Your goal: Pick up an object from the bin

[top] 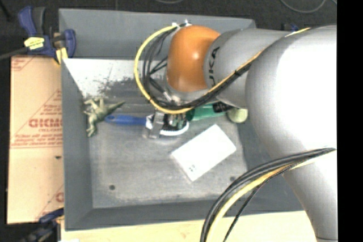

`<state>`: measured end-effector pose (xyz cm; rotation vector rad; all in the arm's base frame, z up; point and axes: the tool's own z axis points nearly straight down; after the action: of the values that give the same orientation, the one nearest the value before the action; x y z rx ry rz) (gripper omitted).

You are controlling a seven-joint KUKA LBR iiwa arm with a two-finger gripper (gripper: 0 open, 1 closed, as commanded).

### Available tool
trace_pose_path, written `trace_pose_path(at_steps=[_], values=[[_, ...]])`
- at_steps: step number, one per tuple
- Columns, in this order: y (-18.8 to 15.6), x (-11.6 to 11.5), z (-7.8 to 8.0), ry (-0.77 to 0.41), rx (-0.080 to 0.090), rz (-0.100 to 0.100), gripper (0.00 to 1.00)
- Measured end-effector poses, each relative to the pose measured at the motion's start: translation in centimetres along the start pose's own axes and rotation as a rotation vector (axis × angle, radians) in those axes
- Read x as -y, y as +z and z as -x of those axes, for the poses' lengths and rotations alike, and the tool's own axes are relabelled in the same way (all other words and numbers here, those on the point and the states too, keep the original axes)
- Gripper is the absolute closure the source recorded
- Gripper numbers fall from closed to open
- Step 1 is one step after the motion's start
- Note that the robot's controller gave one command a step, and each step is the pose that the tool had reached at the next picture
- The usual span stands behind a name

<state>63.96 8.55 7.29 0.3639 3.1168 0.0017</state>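
Nearest, at about 5 o'clock on the floor of the grey bin (142,178), a flat white rectangular box (203,151) is seen lying askew, one corner turned toward the middle. Just beyond it, close to the centre of the bin, the hand (163,124) is lowered to the floor under the orange cover (190,59) and its looped cables. Whether the hand is apart or together cannot be told, since it is masked from above by the wrist. At its 9 o'clock side a slim blue stick-like thing (126,119) is laid flat, its right end reaching under the hand; contact between them cannot be made out. Farther out at 9 o'clock, against the left wall, a small olive-and-tan toy creature (99,110) is found, its tip touching the blue stick's left end. At 3 o'clock of the hand a dark green thing (201,113) is partly covered by the arm (272,76), and a pale green ball (238,116) is set just beside it, near the right wall.
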Motion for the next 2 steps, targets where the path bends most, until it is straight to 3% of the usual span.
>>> trace_pose_path(at_steps=[2], values=[[-0.2, 0.03, 0.0, 0.0, 0.001, 0.0, 1.0]])
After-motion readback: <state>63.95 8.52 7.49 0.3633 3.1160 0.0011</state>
